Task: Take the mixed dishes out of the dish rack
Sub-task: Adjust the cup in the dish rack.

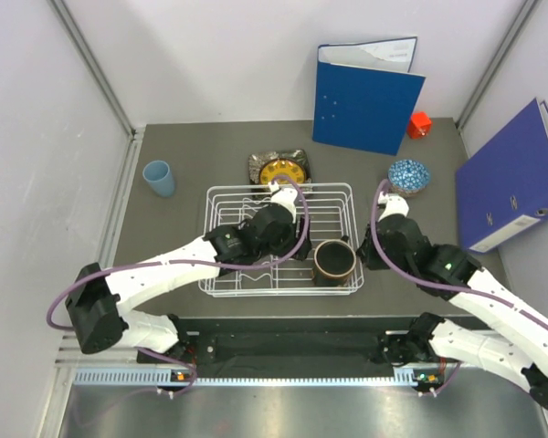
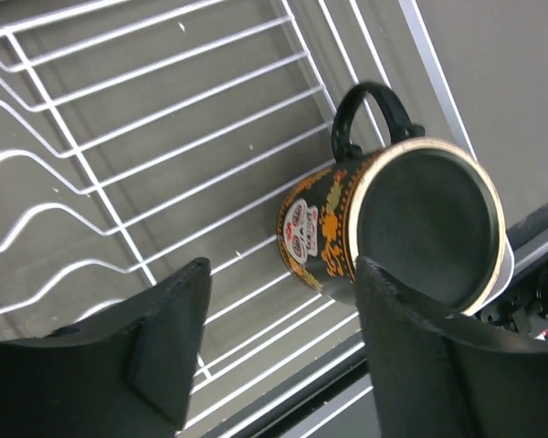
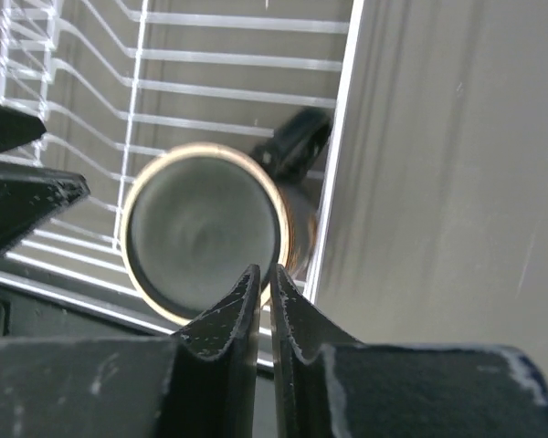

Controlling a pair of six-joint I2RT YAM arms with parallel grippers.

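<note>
Dark mug (image 1: 334, 261) is the only dish in the dish rack (image 1: 217, 193), at its near-right corner; the rack sits mid-worktop. L tool (image 2: 281, 274) hangs over the wires w/ jaws wide apart, nothing held. R tool (image 3: 263, 274) is by the mug's rim, fingers pinched to a sliver; can't tell if they touch it. My call: use one arm only, pinch across the wall opp. the loop handle, then lift straight up over the raised side. Glaze looks slick: gold rim, orange decals. The thin white wire and wavy dividers could snag.
</note>
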